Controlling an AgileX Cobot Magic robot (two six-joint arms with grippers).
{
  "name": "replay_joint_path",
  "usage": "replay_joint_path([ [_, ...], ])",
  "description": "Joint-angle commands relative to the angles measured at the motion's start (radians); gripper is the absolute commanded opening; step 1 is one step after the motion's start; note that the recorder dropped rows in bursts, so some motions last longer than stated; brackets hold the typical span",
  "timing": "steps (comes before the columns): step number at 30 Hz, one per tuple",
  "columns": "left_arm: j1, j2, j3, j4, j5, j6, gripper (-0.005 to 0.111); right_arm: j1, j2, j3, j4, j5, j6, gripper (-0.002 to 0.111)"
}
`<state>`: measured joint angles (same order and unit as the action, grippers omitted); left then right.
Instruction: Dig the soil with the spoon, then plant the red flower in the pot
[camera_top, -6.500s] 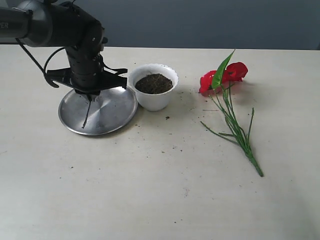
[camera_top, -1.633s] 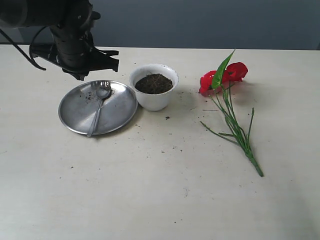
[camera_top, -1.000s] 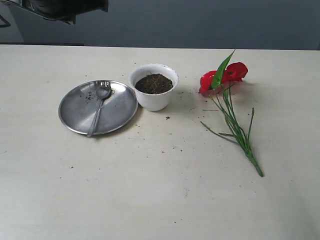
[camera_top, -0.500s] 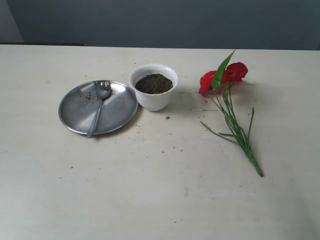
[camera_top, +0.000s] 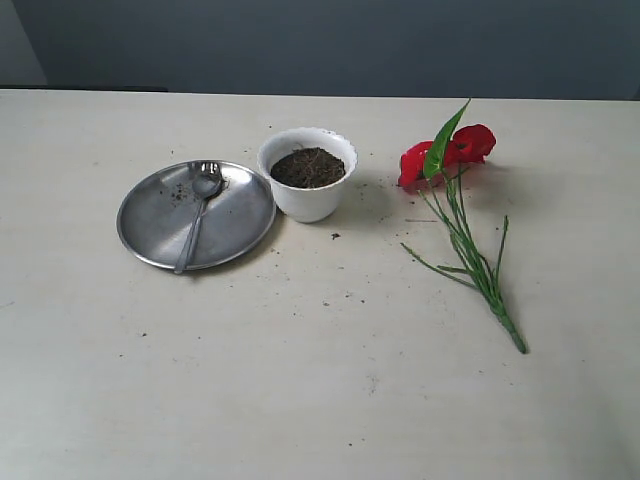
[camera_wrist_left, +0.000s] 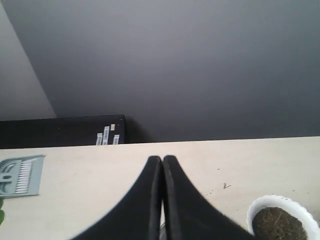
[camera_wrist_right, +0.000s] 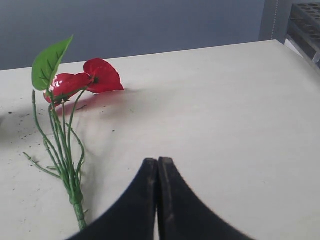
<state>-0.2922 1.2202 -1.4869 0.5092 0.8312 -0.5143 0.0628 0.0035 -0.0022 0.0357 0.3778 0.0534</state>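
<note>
Left gripper (camera_wrist_left: 162, 160), jaws pressed together on nothing, has withdrawn from the scene: seconds ago it hung over the steel plate (camera_top: 150, 215) with the spoon, and it is now gone from the exterior view, its wrist camera looking across the table (camera_top: 320, 400) with the pot only at the edge of the picture. Right gripper (camera_wrist_right: 158, 162) is likewise closed and empty, held back out of the exterior view, with the red flower (camera_top: 473, 142) ahead of it in its wrist camera. The spoon (camera_top: 194, 228) lies released on the plate, bowl toward the far side, handle running to the near rim. This suggests that the digging is finished and that the planting falls next to the right arm. The pot (camera_top: 308, 200), white glazed ceramic with a scalloped rim, stands just right of the plate, touching or nearly touching it, and is filled almost to the rim with dark, crumbly, fibrous soil (camera_top: 308, 167). A few crumbs (camera_top: 335, 236) dot the pale matte table near it. The flower has not moved. It lies flat well to the right of the pot, with glossy red petals and one broad green leaf at the far end and thin, wiry green stems converging toward the near right. The plate is shallow, round and brushed-bright, and the spoon is equally reflective.
</note>
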Motion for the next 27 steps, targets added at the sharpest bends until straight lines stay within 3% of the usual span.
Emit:
replay_joint_path([
  [1, 0.002, -0.038, 0.004, 0.035, 0.105, 0.001, 0.000, -0.004, -0.004, 0.002, 0.003, -0.013, -0.003, 0.000],
  [17, 0.002, -0.040, 0.004, 0.007, 0.087, -0.002, 0.000, -0.004, -0.004, 0.002, 0.000, -0.014, -0.003, 0.000],
  [27, 0.005, -0.040, 0.004, 0.153, -0.023, -0.006, 0.000, -0.004, -0.004, 0.002, -0.001, -0.011, -0.003, 0.000],
])
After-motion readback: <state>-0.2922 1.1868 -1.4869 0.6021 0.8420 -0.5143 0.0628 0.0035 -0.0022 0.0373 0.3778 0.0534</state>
